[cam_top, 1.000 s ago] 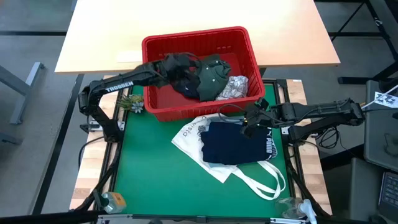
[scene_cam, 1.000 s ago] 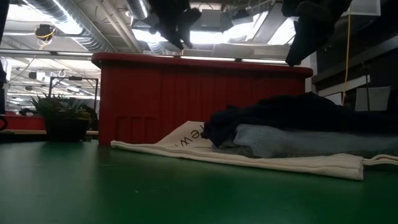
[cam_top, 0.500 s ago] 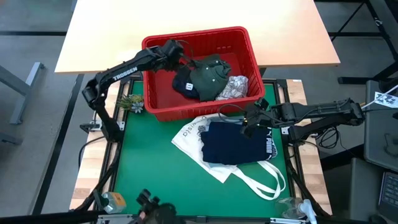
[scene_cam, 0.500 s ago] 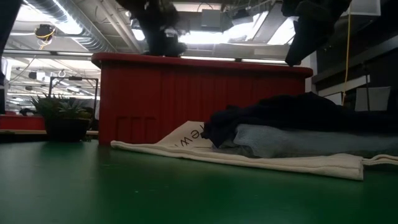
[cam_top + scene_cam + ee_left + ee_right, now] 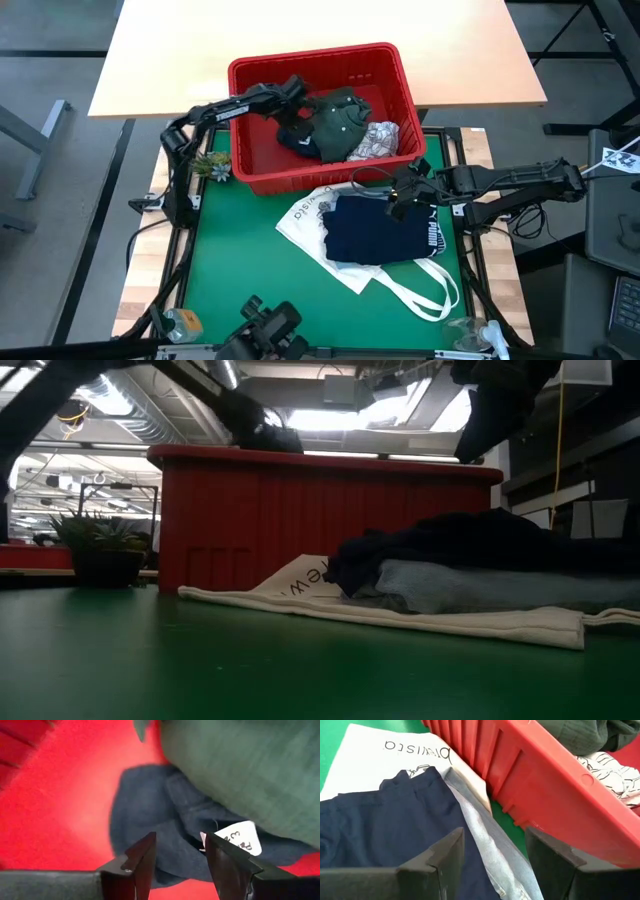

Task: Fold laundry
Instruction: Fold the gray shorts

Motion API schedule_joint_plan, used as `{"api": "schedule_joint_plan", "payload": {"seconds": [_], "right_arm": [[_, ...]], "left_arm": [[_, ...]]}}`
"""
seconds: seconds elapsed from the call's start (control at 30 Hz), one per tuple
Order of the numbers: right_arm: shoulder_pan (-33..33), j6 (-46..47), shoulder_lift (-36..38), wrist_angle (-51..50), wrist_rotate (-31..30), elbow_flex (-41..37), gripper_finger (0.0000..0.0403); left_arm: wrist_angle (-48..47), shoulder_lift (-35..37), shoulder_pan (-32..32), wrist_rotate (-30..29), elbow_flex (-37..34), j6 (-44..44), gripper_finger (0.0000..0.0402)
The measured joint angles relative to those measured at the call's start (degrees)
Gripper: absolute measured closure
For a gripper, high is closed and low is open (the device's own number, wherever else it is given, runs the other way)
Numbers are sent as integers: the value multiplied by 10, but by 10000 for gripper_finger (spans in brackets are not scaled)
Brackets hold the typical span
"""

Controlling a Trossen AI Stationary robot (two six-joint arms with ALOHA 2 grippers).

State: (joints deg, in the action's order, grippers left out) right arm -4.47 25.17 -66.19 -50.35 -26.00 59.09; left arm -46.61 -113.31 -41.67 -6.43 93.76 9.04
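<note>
left gripper over the basket laundry, right gripper waiting by the folded pile

high view: the left gripper [image 5: 293, 88] hangs inside the red basket [image 5: 262, 178] at the far edge of the green mat [image 5: 240, 260], above a navy garment [image 5: 297, 139] beside the olive green garment [image 5: 340, 118] and the white printed garment [image 5: 375, 140]; the right gripper [image 5: 408, 195] waits at the mat's right edge, by the folded navy puma garment [image 5: 375, 232] on the white tote bag [image 5: 305, 215]. low view: light blue denim [image 5: 470, 585] lies under the navy piece; a potted plant [image 5: 100, 545] stands left, a lit hall behind. left wrist view: jaws apart, empty; the cloth looks soft and light, best pinched at a fold near its white label [image 5: 239, 838]. right wrist view: jaws apart, empty.
</note>
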Motion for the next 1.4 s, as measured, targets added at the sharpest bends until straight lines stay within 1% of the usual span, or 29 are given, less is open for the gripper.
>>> {"api": "schedule_joint_plan", "payload": {"seconds": [0.1,0.37,0.57,0.73,0.8,0.87,0.97,1.13,1.27,1.4], "right_arm": [[0,0,0,0,0,0,194],[0,0,0,0,0,0,194],[0,-1,0,0,0,0,194],[0,-2,0,-1,0,0,194],[0,-2,0,-1,0,0,194],[0,-2,0,-1,0,0,194],[0,-2,0,-1,0,0,194],[0,-2,0,-1,-1,0,194],[0,-2,0,-2,-1,0,194],[0,-2,0,-2,0,0,194]], "left_arm": [[0,-32,0,16,0,-1,238],[8,-97,0,16,0,-1,237],[12,-121,-1,10,3,-2,237],[12,-125,-1,10,3,-5,241],[12,-125,-1,10,2,-5,254],[13,-126,-1,10,2,-5,274],[16,-126,-1,15,2,-2,316],[18,-125,1,35,2,28,388],[17,-123,1,44,1,31,392],[14,-103,2,52,-1,44,397]]}}
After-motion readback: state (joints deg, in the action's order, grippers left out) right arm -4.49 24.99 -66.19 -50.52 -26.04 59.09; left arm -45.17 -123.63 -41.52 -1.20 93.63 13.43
